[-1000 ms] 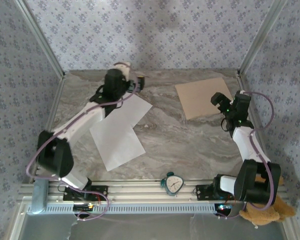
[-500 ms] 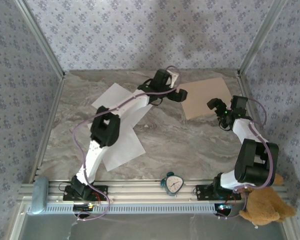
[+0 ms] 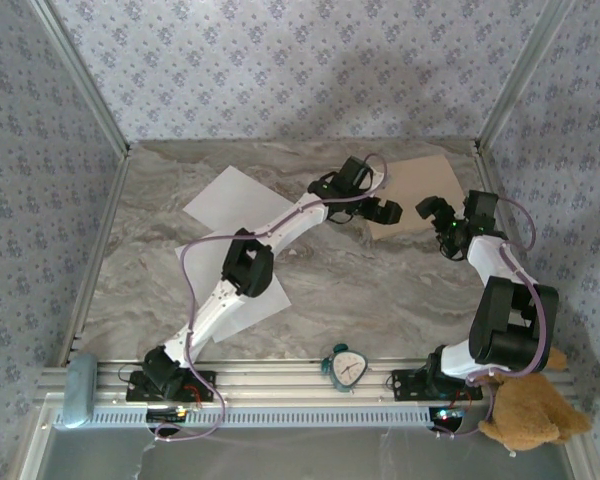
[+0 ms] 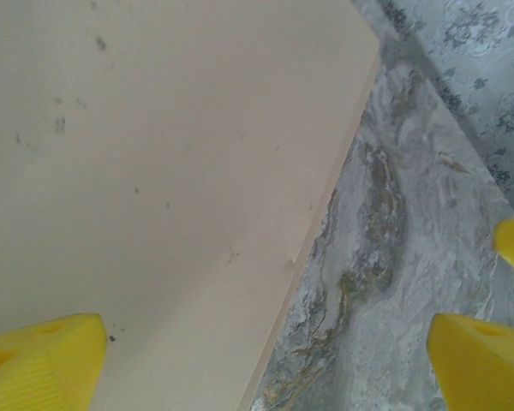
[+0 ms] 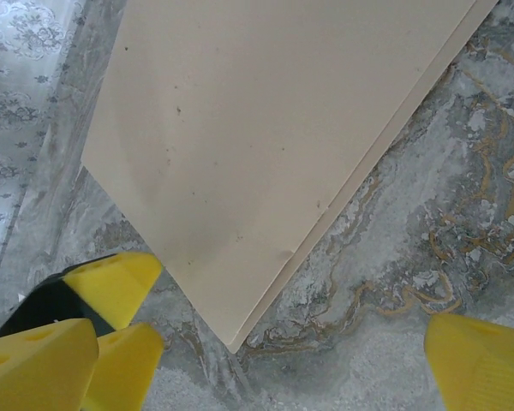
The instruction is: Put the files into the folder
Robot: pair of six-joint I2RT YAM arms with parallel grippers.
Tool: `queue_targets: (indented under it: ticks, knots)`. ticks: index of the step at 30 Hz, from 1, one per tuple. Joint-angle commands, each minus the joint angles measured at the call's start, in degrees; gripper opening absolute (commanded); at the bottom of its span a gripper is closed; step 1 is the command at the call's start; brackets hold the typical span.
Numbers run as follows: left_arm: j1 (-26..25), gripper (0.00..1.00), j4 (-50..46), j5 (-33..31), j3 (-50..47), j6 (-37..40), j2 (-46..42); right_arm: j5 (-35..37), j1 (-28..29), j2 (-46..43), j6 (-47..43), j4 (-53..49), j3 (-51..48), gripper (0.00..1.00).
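The tan folder (image 3: 420, 182) lies shut and flat at the back right of the table. My left gripper (image 3: 383, 211) hovers open over the folder's left edge (image 4: 308, 248), one fingertip above the cover and the other above bare marble. My right gripper (image 3: 433, 209) is open too, just off the folder's near corner (image 5: 236, 342), with nothing between its fingers. The left gripper's yellow fingertips (image 5: 111, 287) show at the left of the right wrist view. Two white files lie at the left: one (image 3: 232, 196) farther back, the other (image 3: 265, 298) nearer and partly under the left arm.
A small teal clock (image 3: 345, 366) stands at the near edge between the arm bases. A brown teddy bear (image 3: 528, 418) sits off the table at the near right. Patterned walls and metal posts (image 3: 510, 85) close in the sides and back.
The left arm swung right, from over the white files across to the folder's left edge. The right gripper shifted slightly left along the folder's near side. The files stayed put.
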Motion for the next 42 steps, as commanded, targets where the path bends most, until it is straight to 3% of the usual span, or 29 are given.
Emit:
queue_targets:
  ticks: [1, 7, 14, 18, 24, 31, 37, 42]
  knots:
    - [-0.13, 0.96, -1.09, 2.38, 2.6, -1.77, 1.75, -0.82, -0.46, 0.57, -0.37, -1.63, 1.1, 1.0]
    - [-0.59, 0.95, -3.63, 2.06, 2.65, -2.05, 3.62, -0.74, -0.63, 0.31, -0.36, -2.52, 1.16, 1.0]
    - [-2.09, 0.91, -12.51, -3.86, -0.76, -2.19, 1.24, -0.56, -1.0, -0.23, -0.1, -5.98, 1.79, 1.0]
    - [-4.31, 0.89, -11.57, -8.48, -11.88, -5.09, -5.42, -0.42, -1.03, -0.32, 0.36, -8.17, 2.01, 1.0]
    - [-8.7, 0.89, -1.79, -10.33, -32.76, -12.98, -17.25, 0.24, -0.93, -0.11, -0.08, -10.74, 1.36, 1.0]
    - [-14.09, 0.9, 8.74, -8.93, -50.09, -22.5, -28.08, -1.77, -0.38, 1.47, -0.26, -12.0, 0.49, 0.99]
    - [-14.17, 0.92, 8.09, -9.0, -53.71, -21.03, -35.62, -3.32, 0.93, 1.81, -1.3, -13.3, 0.37, 0.99]
    - [-9.98, 0.99, -0.99, -12.83, -50.84, -11.86, -39.99, -4.94, 1.64, 1.85, -3.75, -15.91, 0.69, 0.97]
